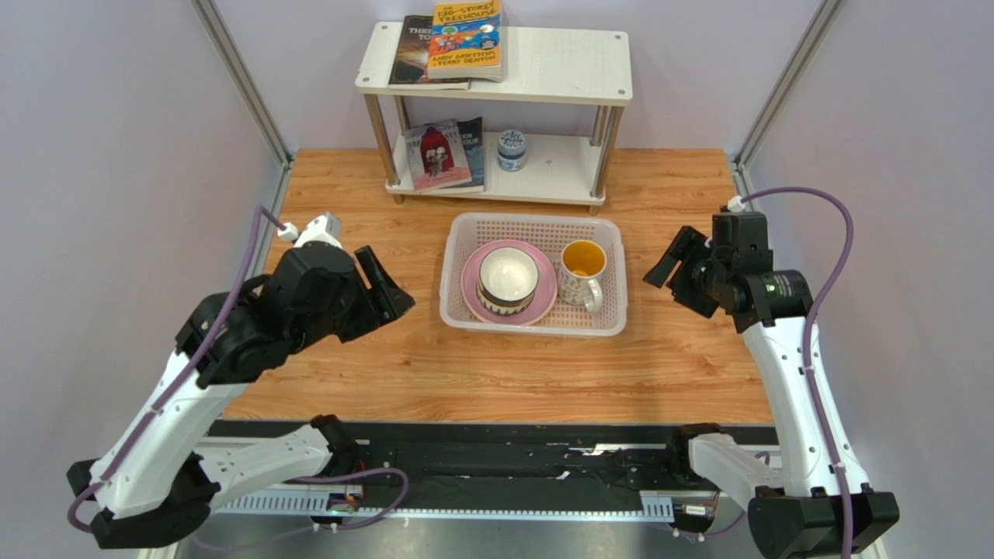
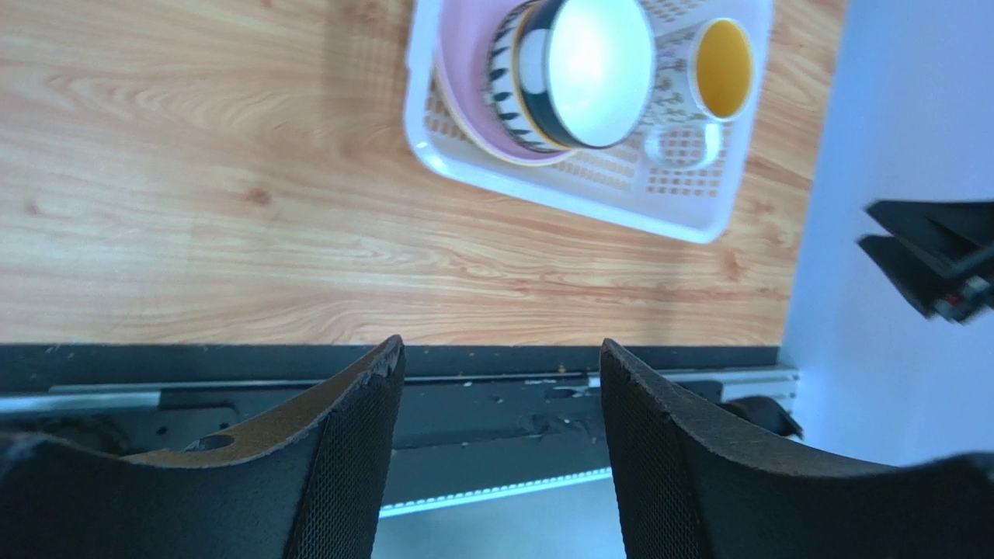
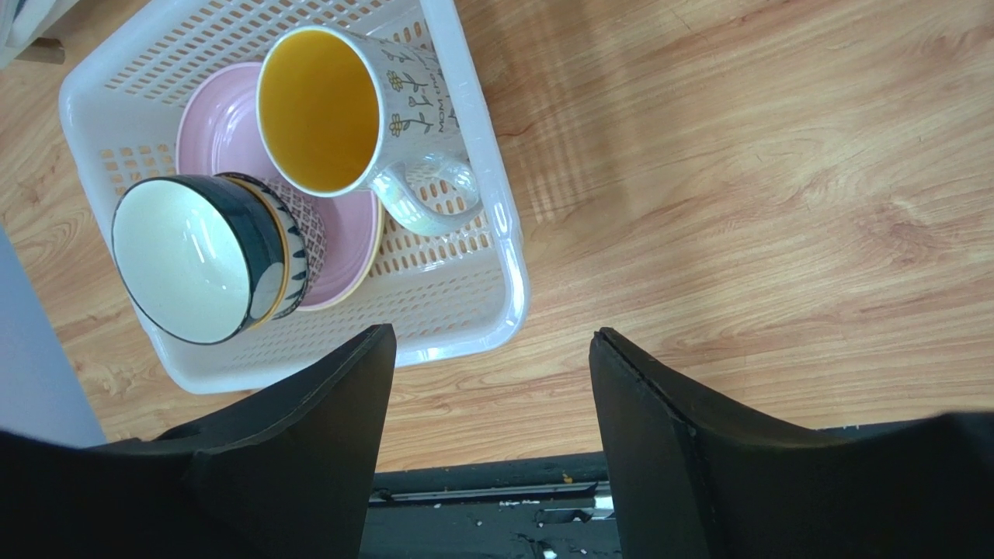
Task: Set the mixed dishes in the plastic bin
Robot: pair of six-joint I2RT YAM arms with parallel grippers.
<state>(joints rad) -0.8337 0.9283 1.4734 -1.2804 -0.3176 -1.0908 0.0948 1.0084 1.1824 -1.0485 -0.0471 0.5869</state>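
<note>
The white plastic bin [image 1: 531, 328] sits mid-table. In it, a pink plate [image 1: 473, 294] carries a stack of bowls [image 1: 508, 277]: a white-inside bowl nested in a grey patterned one. The mug with yellow inside [image 1: 582, 268] stands upright to their right. I cannot make out a pale yellow plate. My left gripper [image 1: 385, 291] is open and empty, left of the bin and clear of it. My right gripper [image 1: 671, 266] is open and empty, right of the bin. The left wrist view shows bin [image 2: 560, 192], bowls [image 2: 595, 64] and mug [image 2: 723, 70]; the right wrist view shows bin [image 3: 490, 315], mug [image 3: 321, 111] and bowls [image 3: 193, 256].
A white two-tier shelf [image 1: 560, 70] with books stands at the table's far edge, with a small blue-white jar [image 1: 510, 149] on its lower tier. Metal frame posts and walls close in both sides. A black rail [image 1: 502, 460] runs along the near edge.
</note>
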